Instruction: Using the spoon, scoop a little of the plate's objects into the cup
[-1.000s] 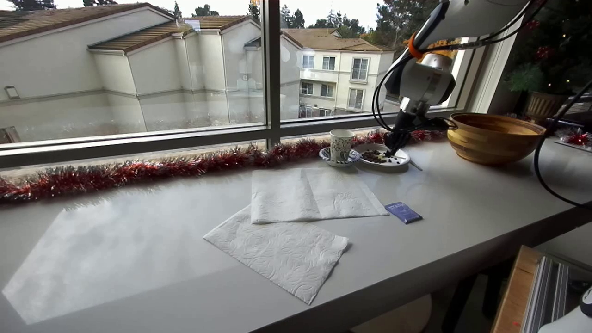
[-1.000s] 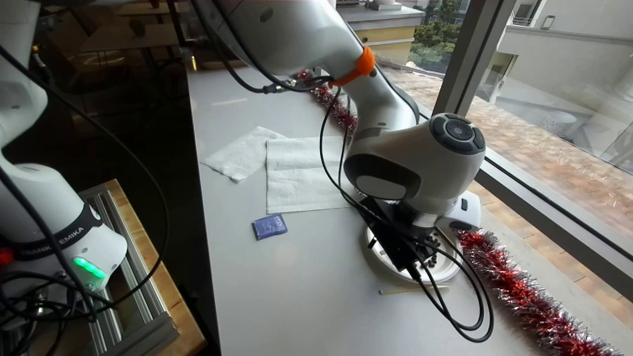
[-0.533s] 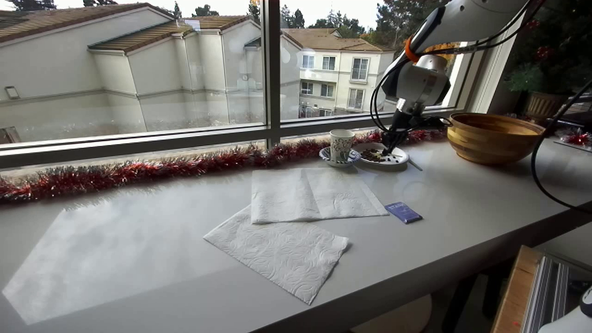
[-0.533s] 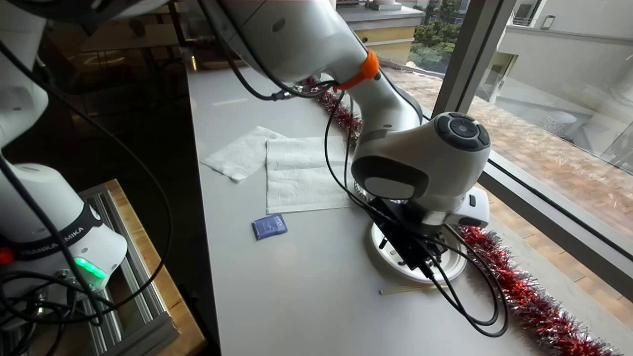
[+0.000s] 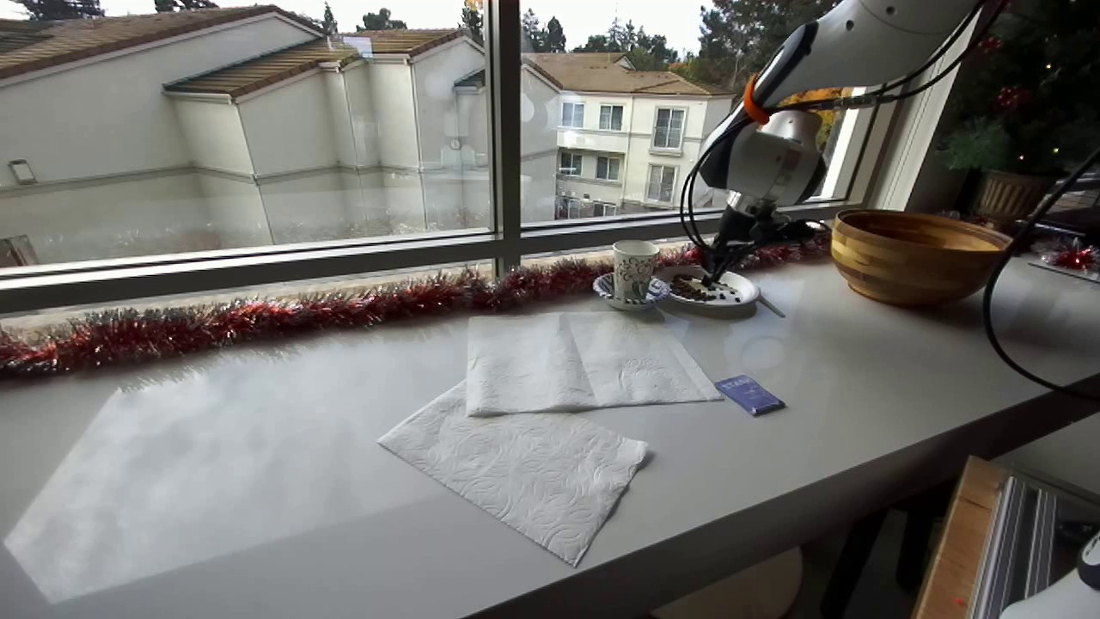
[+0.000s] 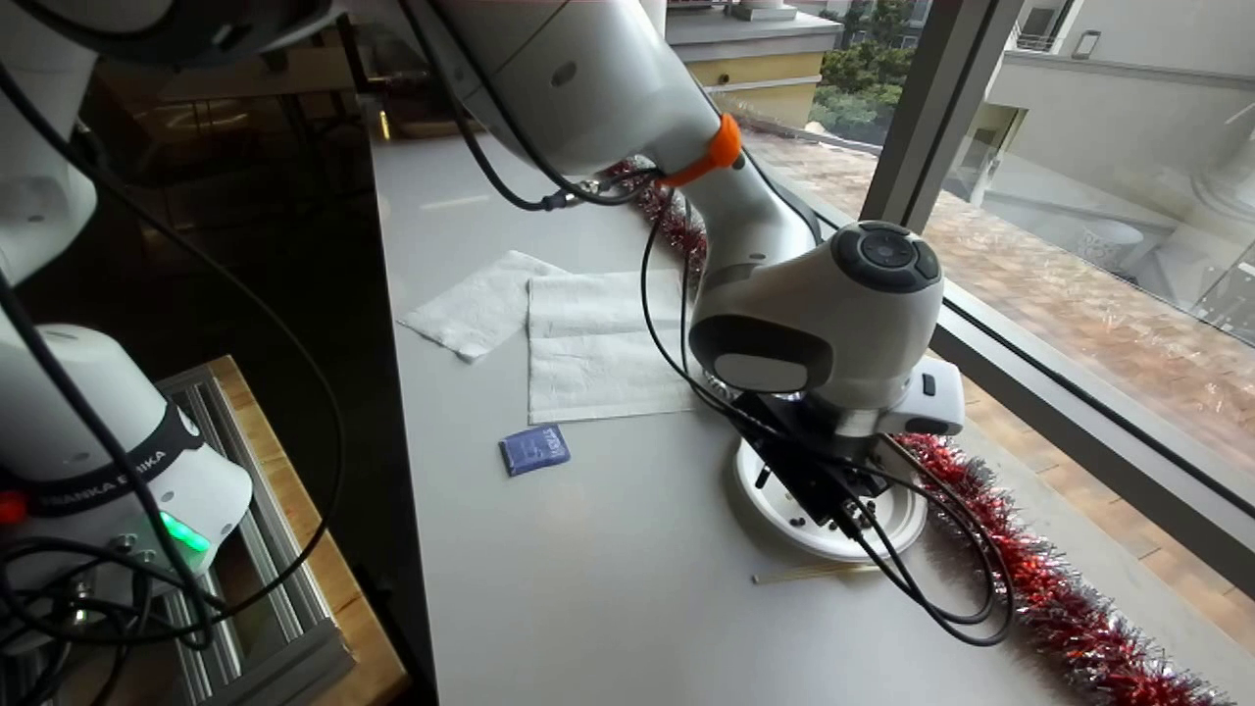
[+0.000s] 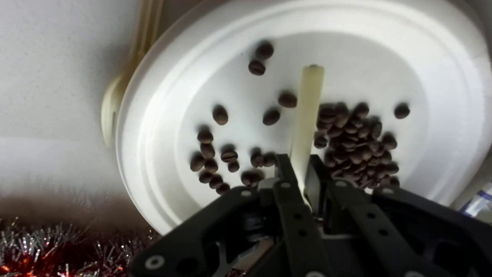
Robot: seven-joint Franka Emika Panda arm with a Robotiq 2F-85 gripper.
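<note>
In the wrist view my gripper is shut on the spoon, a pale tan utensil. Its plain end points over the plate; its other end is hidden by the fingers. The white plate lies under the gripper. A heap of dark brown beans is right of the spoon; loose beans lie to the left. In an exterior view the gripper is low over the plate by the beans. The white patterned cup stands upright on its saucer beside the plate.
A second pale tan utensil lies on the table against the plate's outer edge. A wooden bowl stands beyond it. Red tinsel runs along the window. White napkins and a blue packet lie in front.
My gripper has moved over the plate toward the bean heap and the cup's side, with the spoon still in it. The cup, plate and second utensil have not moved.
</note>
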